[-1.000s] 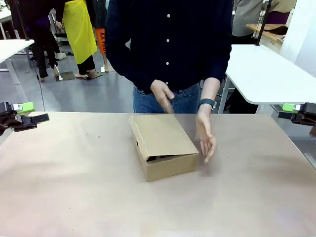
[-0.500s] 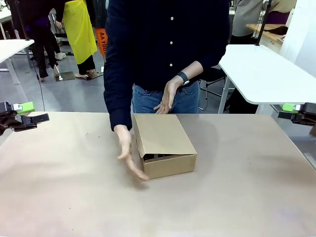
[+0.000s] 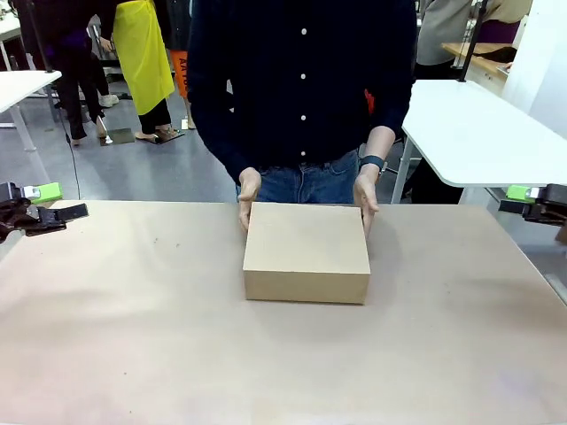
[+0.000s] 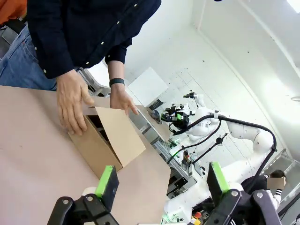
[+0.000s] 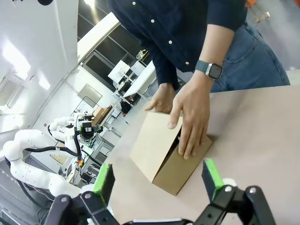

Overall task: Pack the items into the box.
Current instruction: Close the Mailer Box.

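Tan table top [image 3: 133, 336], matte, bare apart from the box [image 3: 306, 251] sitting mid-table on the far half. White tables behind, grey floor, other ppl farther back in the room. A person in a dark shirt stands at the far edge w/ one hand [image 3: 249, 194] at the box's left back corner and the other hand [image 3: 365, 198] at the right back corner.

Front view: box looks shut flat, its broad side facing the robot, long axis running left-right. Wrist views differ — lid flap raised at an angle, dark gap under it, hands on the flap and sides.

Left gripper [image 4: 159, 180] and right gripper [image 5: 157, 178] both spread wide, green pads well apart, holding nothing — parked at the table's left and right edges.
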